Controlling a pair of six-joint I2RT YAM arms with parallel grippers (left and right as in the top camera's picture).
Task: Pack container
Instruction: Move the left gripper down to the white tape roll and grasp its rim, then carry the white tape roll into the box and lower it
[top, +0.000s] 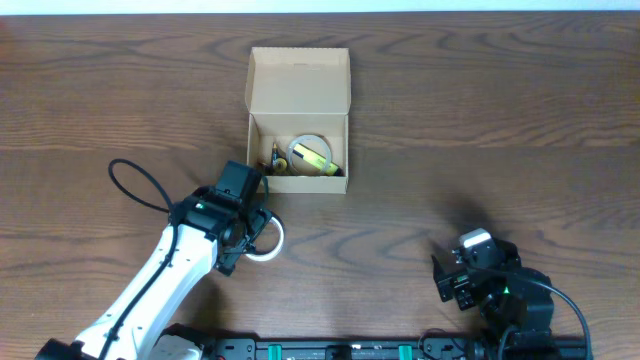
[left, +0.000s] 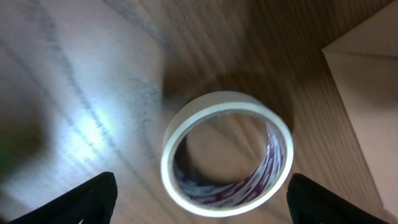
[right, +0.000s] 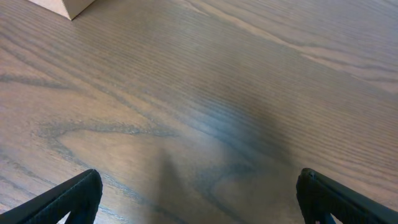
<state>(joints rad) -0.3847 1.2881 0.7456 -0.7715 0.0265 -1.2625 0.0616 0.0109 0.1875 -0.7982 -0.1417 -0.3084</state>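
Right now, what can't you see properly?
- Stuff in the box: overhead, too small to name.
- Tape: overhead, left arm covers part of it.
- Left claw, right claw: wrist views, bottom edge cuts off all but the tips.
- Box: wrist views, only a corner shows.

From where I stand, no word or number can be read anywhere. The roll of tape (left: 227, 152) lying flat on the wood has reddish-purple print (left: 268, 163) running around the inside of its core, but it is too blurred to make out a single letter. Inside the cardboard box (top: 298, 80), something yellow lies with a second roll (top: 303, 146), any print on it far too small to read.
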